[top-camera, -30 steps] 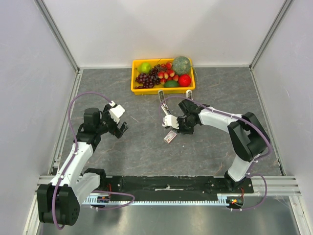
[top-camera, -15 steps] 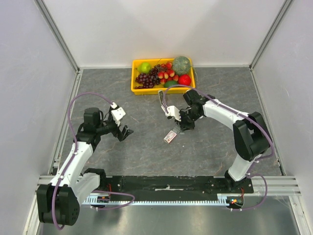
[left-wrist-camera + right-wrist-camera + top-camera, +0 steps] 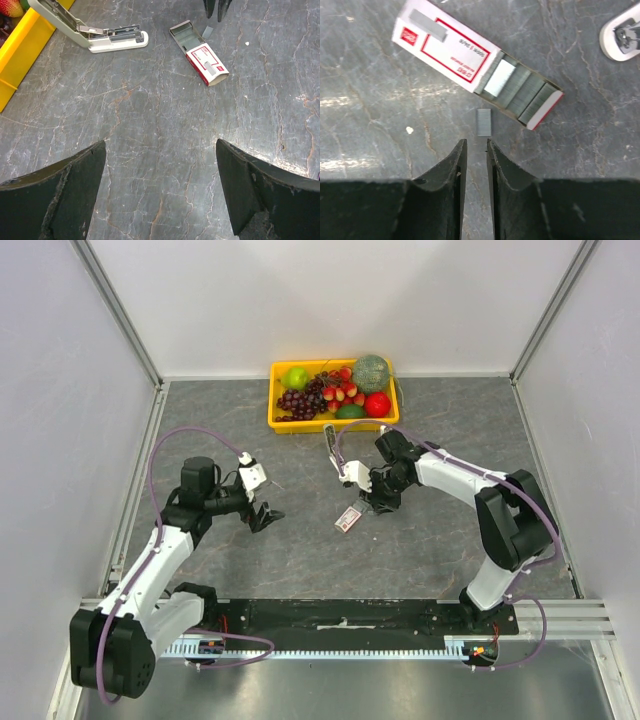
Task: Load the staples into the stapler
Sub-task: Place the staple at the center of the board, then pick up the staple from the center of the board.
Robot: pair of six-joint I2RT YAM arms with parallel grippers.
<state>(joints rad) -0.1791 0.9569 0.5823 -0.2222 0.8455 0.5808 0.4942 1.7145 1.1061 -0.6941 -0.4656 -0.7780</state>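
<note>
The staples box, white with red markings, lies on the table with its tray slid out and silvery strips inside. One loose strip lies on the table just ahead of my right gripper. Its jaws are a narrow gap apart and hold nothing. Another strip rests on top of the box. The white stapler lies swung open behind the box, also in the left wrist view. My left gripper is wide open and empty, left of the box.
A yellow tray of toy fruit stands at the back, just behind the stapler; its edge shows in the left wrist view. The right gripper's fingertips show at the top of the left wrist view. White walls enclose the table.
My left gripper has moved right and nearer, toward the staples box. My right gripper has shifted slightly and now sits beside the box, over the loose strip.
</note>
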